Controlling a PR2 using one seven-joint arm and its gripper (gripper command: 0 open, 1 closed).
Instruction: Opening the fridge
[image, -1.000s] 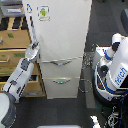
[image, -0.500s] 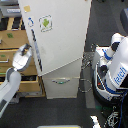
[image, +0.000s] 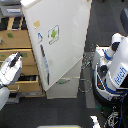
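Note:
The tall white fridge (image: 70, 20) stands in the middle of the exterior view. Its large upper door (image: 62, 50), marked by a small green sticker (image: 53, 34), is swung partly open, with its free edge toward the view's left. Below the door a lower drawer shows a curved silver handle (image: 63, 81). My gripper (image: 15, 59), dark-fingered on a white forearm (image: 7, 75), hovers left of the door's edge and a short gap separates them. The picture is too coarse to show how the fingers stand.
A tan wooden drawer cabinet (image: 15, 40) stands directly behind my arm at the view's left. A white-and-blue robot body (image: 116, 70) with cables occupies the right side. Dark floor lies in front of the fridge.
The upper door has swung from shut to partly open. My arm has drawn back to the view's left and slightly down, and now sits apart from the door edge.

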